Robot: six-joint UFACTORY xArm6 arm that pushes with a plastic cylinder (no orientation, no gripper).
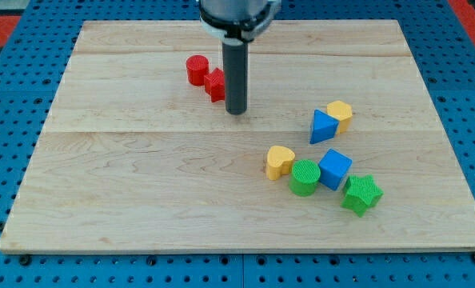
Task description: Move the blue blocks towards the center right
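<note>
Blue cube [334,169] sits right of centre on the board [141,200], touching the green cylinder [305,177] on its left and the green star block [361,194] lower right. Blue triangular block [323,127] lies just above the cube, against a yellow block [341,114]; another yellow block [280,162] sits left of the cylinder. No claw here, only a rod: my tip [236,111] is well up-left of the cube, beside the red blocks [205,77]. Looks like the approach step; next it must swing in behind the blues on their left and push right.
</note>
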